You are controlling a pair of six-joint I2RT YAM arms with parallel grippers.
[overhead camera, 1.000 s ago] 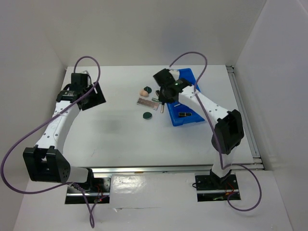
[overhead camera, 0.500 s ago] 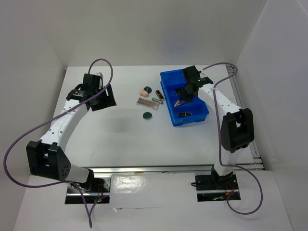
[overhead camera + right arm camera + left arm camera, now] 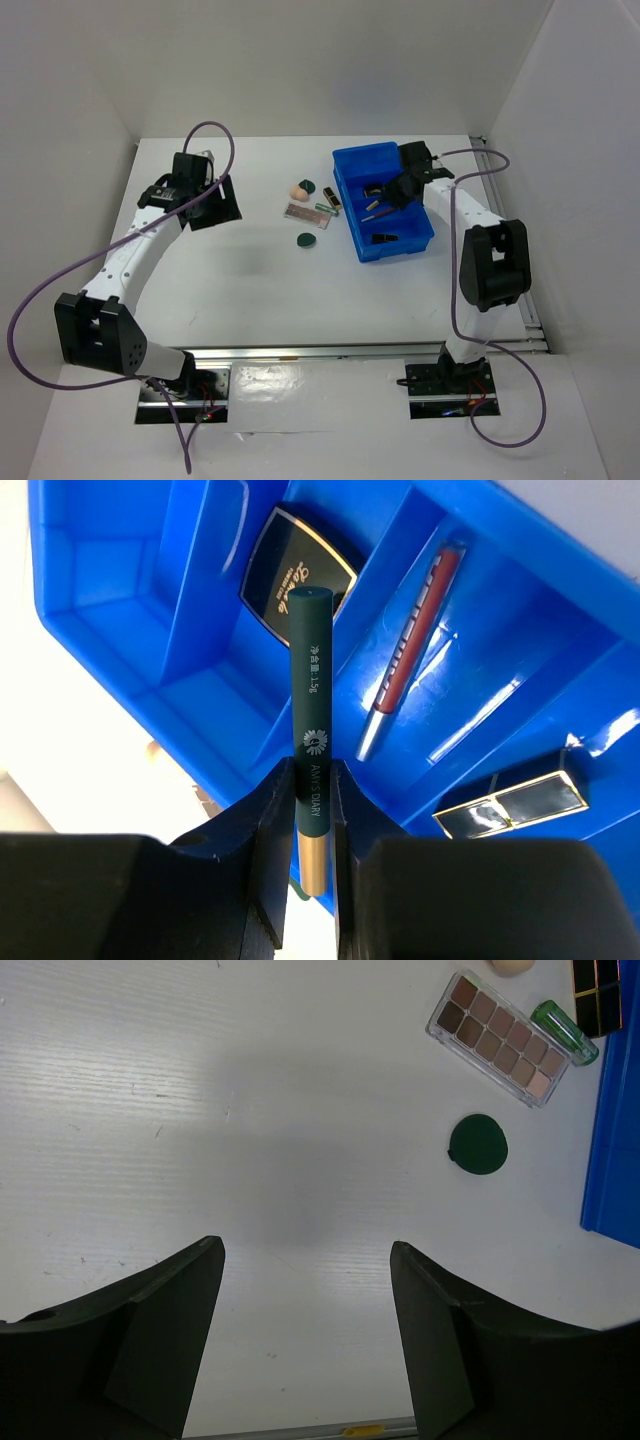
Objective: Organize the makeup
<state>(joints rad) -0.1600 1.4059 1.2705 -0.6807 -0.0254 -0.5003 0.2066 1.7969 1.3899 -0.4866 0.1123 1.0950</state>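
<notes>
A: Entry one, left tool (image 3: 305,1250)?
B: Fingers spread wide, nothing between them. It hangs over bare desk (image 3: 200,1110) on the left side, in the far half.

A: Entry two, right tool (image 3: 310,775)?
B: Clamped on one green stick (image 3: 310,660), dark green with white lettering and a gold end at the fingers. It is held above the blue tray (image 3: 352,165), which sits toward the far right corner of the desk. I cannot tell whether the stick's free end touches the tray.

A: Contents of the tray?
B: Three pieces, each in its own compartment:
- one dark square compact (image 3: 298,572)
- one slim pink pencil (image 3: 410,650), in the narrow slot beside the compact
- one black-and-gold lipstick (image 3: 515,805), in the slot beyond the pencil

A: Loose stock on the desk?
B: A cluster left of the tray, in the far half, about midway between the left and right edges:
- one peach sponge (image 3: 298,190), just beside a round green compact (image 3: 309,186)
- one brownish palette (image 3: 497,1038), two rows of pans showing
- one clear green tube (image 3: 565,1032), lying by the palette's end
- one black-and-gold case (image 3: 597,990), just beside the tray wall

A: Any stray pieces?
B: A second green compact (image 3: 478,1144) lies alone, nearer the front edge than the palette and apart from it.
</notes>
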